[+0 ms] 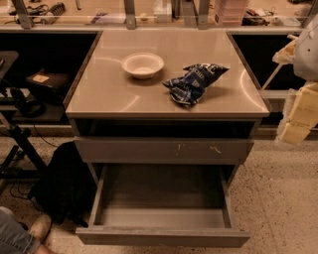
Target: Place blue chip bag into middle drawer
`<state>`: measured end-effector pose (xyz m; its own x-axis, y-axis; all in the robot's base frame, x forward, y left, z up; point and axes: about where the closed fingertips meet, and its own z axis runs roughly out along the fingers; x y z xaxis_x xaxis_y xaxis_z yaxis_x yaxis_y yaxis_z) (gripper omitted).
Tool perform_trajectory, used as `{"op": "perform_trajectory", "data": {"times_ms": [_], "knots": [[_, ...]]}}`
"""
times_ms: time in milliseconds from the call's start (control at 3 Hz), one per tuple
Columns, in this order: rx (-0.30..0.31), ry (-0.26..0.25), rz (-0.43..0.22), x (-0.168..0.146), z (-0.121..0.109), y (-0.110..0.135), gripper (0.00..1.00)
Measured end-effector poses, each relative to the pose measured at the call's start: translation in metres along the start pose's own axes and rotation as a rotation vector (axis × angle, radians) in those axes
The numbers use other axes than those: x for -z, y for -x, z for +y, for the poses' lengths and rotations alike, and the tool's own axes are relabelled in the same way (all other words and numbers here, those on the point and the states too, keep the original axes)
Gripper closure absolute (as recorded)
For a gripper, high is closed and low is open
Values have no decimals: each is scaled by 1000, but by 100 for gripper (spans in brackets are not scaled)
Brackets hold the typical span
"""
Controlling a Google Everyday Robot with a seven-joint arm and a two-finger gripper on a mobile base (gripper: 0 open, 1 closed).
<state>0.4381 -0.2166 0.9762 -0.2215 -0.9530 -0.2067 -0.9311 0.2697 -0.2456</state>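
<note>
The blue chip bag (193,83) is a crumpled dark-blue foil bag with white lettering. It lies on the grey cabinet top (114,94), right of centre, next to the white bowl (142,64). The middle drawer (161,236) is pulled out wide below, with a plain front panel and a smooth grey inside that holds nothing. Above it sits a closed drawer front with pale scratch marks (164,150). My gripper (297,119) is at the right edge of the view, cream-coloured and partly cut off. It is off to the right of the cabinet, apart from the bag, and nothing shows in its grasp.
A black bag (64,183) lies on the speckled floor left of the open drawer. A person's shoe and leg (30,230) show at the bottom left corner. A black stand with cables (20,129) is at the left. A cluttered counter (159,12) runs behind the cabinet.
</note>
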Motion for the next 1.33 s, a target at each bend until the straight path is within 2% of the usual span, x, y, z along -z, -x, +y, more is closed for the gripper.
{"op": "perform_trajectory", "data": {"times_ms": [333,667,1000,1333], "knots": [[0,0,0,0,0,0,0],[28,3,-16,-3,-22,9,0],[71,-3,-4,-19,-75,37,0],[111,16,42,-52,-133,76,0]]}}
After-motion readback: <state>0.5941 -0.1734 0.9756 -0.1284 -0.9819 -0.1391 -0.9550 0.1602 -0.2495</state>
